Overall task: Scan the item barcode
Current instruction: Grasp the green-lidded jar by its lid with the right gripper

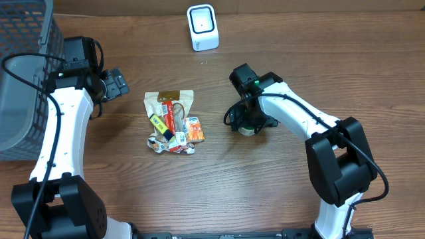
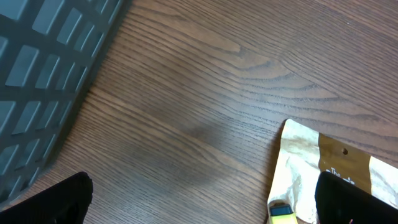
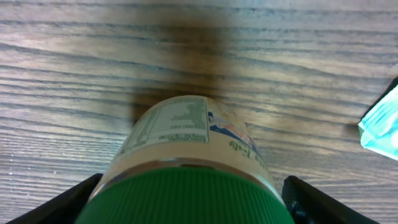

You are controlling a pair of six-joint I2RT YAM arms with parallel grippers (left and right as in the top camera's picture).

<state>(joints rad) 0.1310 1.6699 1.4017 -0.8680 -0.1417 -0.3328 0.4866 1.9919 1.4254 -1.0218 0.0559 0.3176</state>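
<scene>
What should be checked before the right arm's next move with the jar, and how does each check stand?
1. Jar between the fingers of the right tool: ok.
2. Grip on the jar firm: cannot tell.
3. Barcode showing on the label: cannot tell.
4. Scanner unobstructed: ok.
5. Left tool open, away from the jar: ok.
6. Snack packets apart from the jar: ok.

The jar [image 3: 186, 149] is cut off below, its small print unreadable.

No legible print on the jar [image 3: 180, 134].
</scene>
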